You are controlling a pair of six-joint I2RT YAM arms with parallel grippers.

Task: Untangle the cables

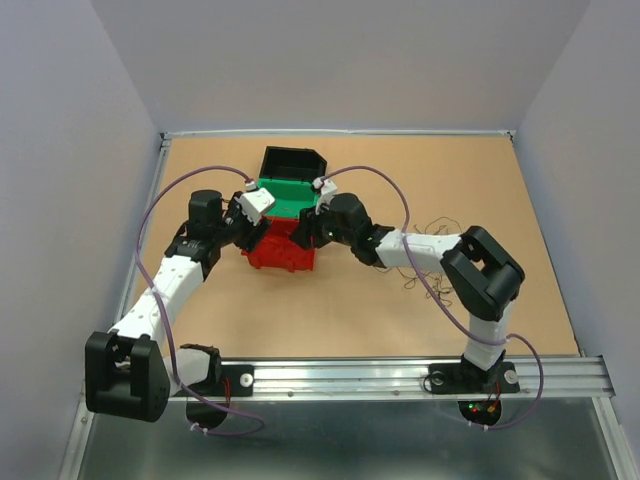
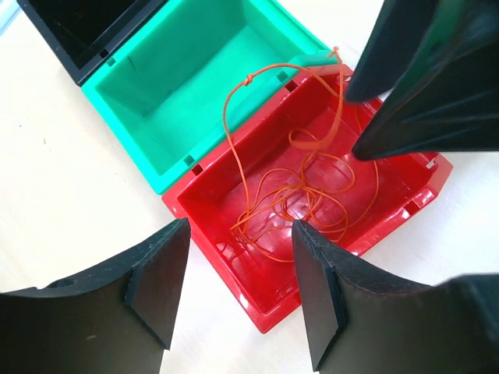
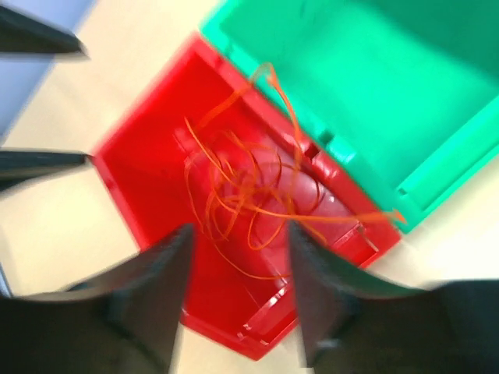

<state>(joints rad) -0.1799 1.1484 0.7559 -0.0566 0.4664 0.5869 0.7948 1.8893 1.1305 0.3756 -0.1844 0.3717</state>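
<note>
- The left gripper (image 2: 242,227) hovers over the red bin (image 2: 257,305), fingers spread and nothing between them. The right gripper (image 3: 240,234) is parted and empty too, though its view is smeared.
- The orange cable (image 2: 274,185) lies coiled in the red bin, one loop climbing the shared rim toward the green bin (image 2: 195,86).
- My call: lift both arms straight up, slowly, so no strand clings to a pad. Then nudge that loop off the rim.
- Hard to read: whether the coil is knotted.
- The dark cables (image 1: 430,255) on the table (image 1: 350,320) barely show from above.
- The black bin (image 2: 78,31) is in full view from above.
</note>
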